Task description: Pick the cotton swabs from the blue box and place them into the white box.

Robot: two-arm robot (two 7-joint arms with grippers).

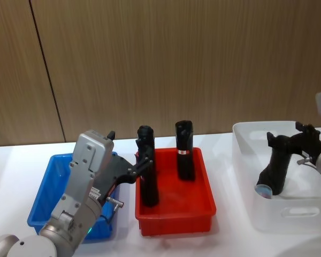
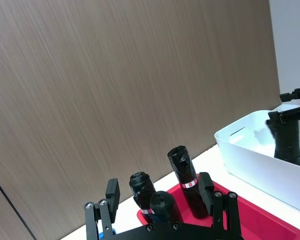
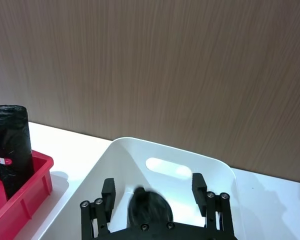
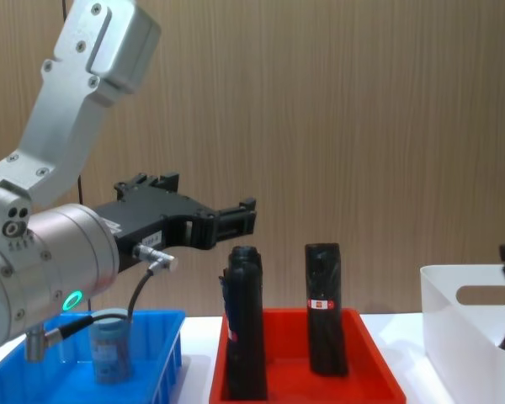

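Your right gripper, jaws spread, is releasing a black roll inside the white box. Your left gripper, jaws spread, must next descend to the jar below it in the blue box.

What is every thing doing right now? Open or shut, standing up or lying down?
left gripper: fingers open, holding nothing
right gripper: fingers open, down inside the white box
cotton swabs jar: upright in the blue box
second cotton swabs jar: in the white box by the right gripper, tilt unclear
other black rolls: upright in the red tray
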